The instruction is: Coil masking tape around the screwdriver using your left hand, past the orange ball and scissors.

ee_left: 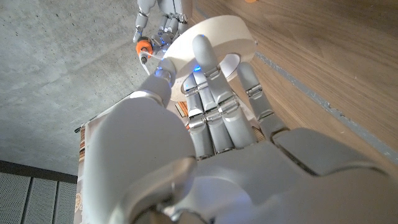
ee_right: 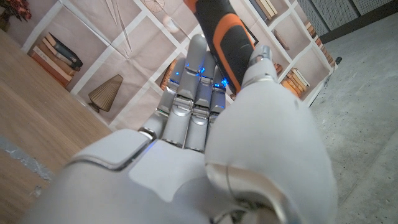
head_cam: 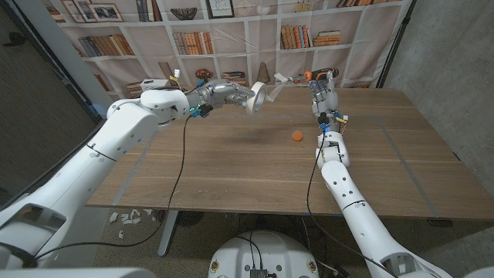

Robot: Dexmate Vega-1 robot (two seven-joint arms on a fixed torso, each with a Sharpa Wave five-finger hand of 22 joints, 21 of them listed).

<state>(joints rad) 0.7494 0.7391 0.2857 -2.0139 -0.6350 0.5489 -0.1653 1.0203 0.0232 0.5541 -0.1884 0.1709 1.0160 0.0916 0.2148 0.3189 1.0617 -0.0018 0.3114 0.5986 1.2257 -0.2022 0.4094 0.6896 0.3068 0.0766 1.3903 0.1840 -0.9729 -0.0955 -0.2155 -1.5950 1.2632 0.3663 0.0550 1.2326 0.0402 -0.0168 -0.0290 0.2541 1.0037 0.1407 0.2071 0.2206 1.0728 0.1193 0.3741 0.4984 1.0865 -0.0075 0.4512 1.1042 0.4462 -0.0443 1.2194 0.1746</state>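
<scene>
Above the table's far side, your left hand grips the masking tape roll, a strand reaching the screwdriver. Your right hand clamps that screwdriver; I judge coiling barely begun.

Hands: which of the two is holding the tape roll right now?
The left hand grips the white masking tape roll raised above the table. The right hand holds the orange-and-black screwdriver instead.
</scene>
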